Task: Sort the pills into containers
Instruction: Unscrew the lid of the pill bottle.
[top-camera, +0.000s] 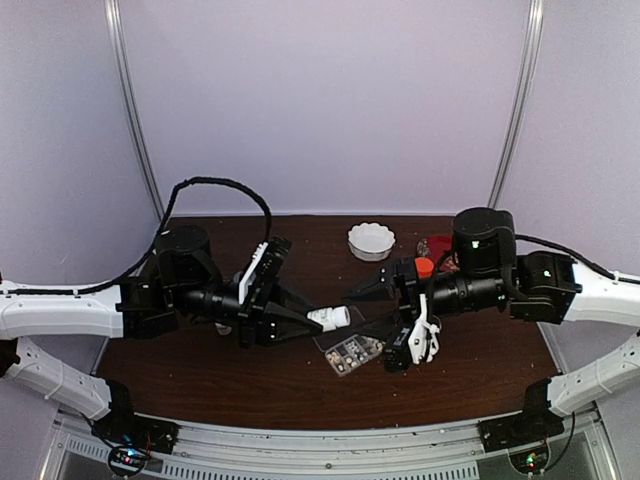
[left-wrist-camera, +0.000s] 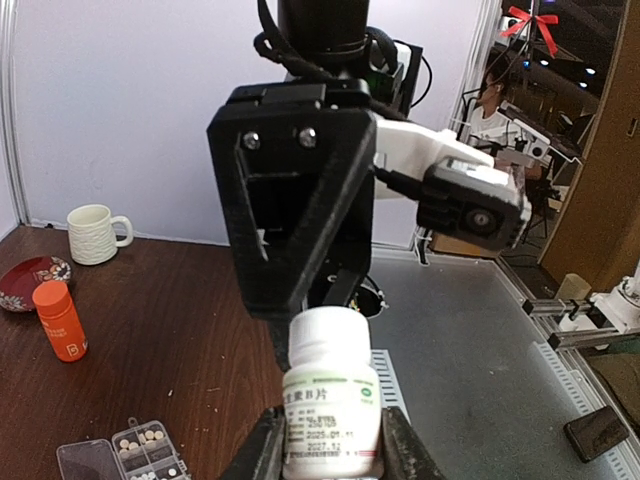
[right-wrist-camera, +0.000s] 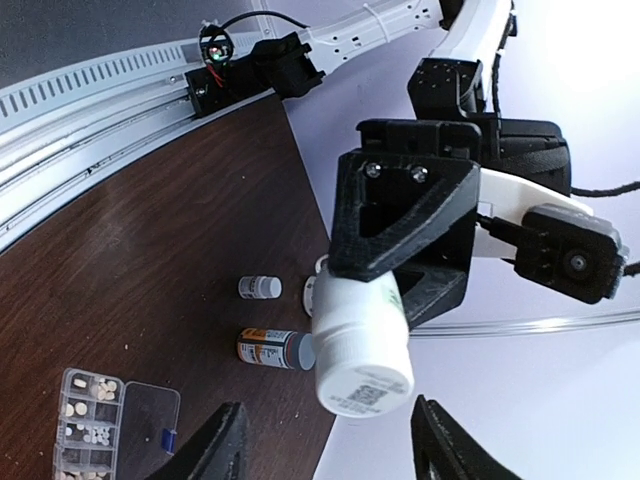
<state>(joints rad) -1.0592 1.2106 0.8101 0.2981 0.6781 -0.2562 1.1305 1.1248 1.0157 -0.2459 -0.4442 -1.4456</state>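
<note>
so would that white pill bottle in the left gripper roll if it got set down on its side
Probably yes: the white pill bottle is a smooth cylinder, so on its side it should roll. It looks like rigid plastic; the left gripper pinches it with no dent. Its glossy surface may be slippery.

The top camera looks down from above and behind the arm bases, taking in the whole dark brown wooden desk (top-camera: 200, 380). The wrist cameras sit close behind the left end effector (left-wrist-camera: 330, 445) and right end effector (right-wrist-camera: 330, 450), facing one another. All three share the white labelled plastic bottle (top-camera: 330, 318) and clear compartmented plastic organizer box (top-camera: 350, 352); the right wrist view seems rolled sideways.
</note>
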